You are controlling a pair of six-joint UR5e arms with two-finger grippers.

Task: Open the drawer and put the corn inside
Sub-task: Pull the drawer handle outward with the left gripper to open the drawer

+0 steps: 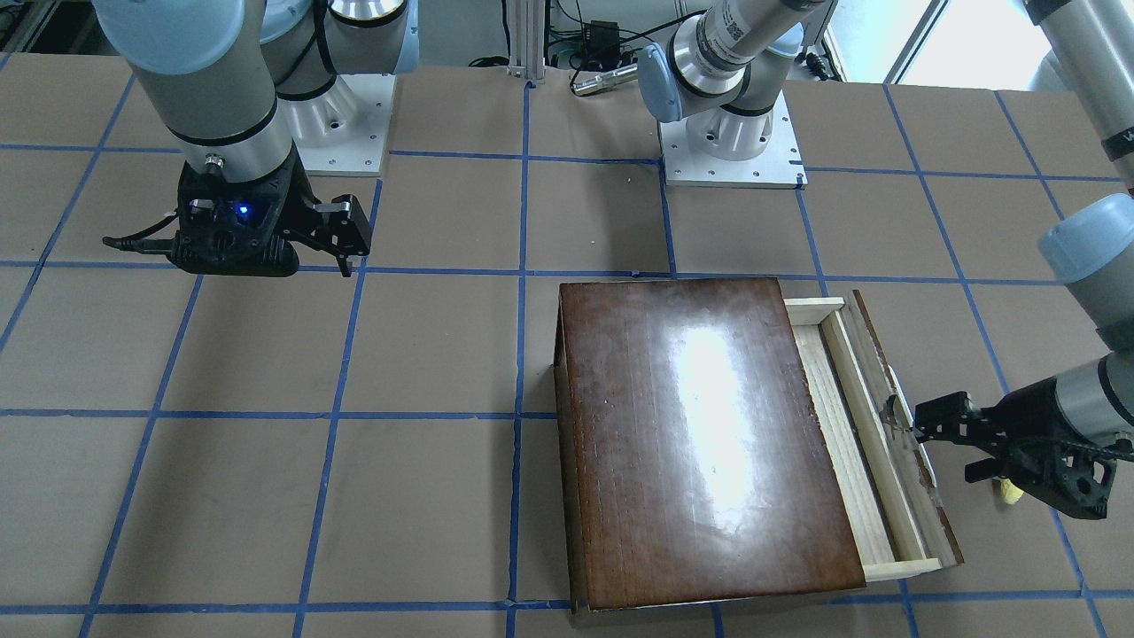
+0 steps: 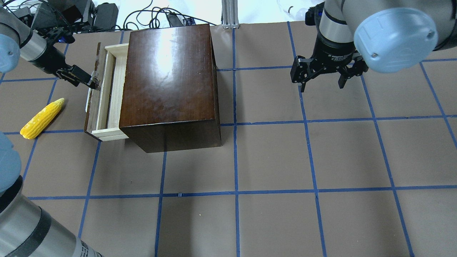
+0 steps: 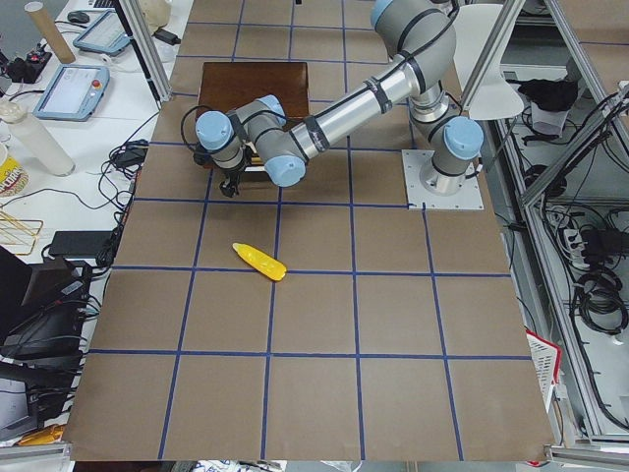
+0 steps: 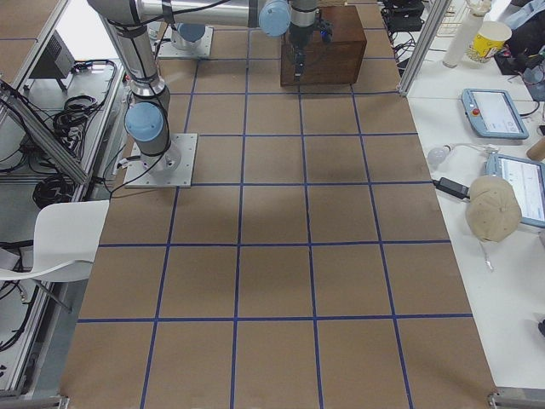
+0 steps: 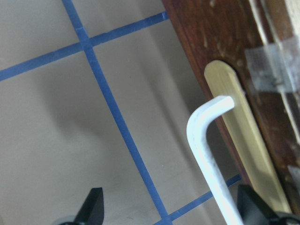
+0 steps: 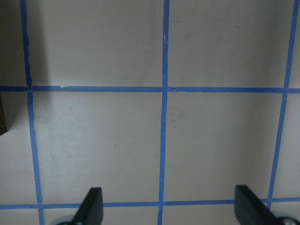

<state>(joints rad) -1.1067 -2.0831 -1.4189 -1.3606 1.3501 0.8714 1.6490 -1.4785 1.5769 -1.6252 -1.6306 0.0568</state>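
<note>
The drawer (image 2: pixel 107 89) stands partly out, with the left hand (image 2: pixel 92 82) spread around its handle (image 5: pixel 206 154). The corn (image 2: pixel 43 118) lies on the table (image 2: pixel 271 160) nearby. It looks light, rigid and tapered, probably best pinched across its thick middle. The right hand (image 2: pixel 321 85) hangs spread.

Not much to read here tbh: tiny white print on the black collar above the right gripper (image 2: pixel 321 85) looks like "Adaptive Gripper". The left arm (image 1: pixel 700 66) has no readable label, and the rest is too blurry.
</note>
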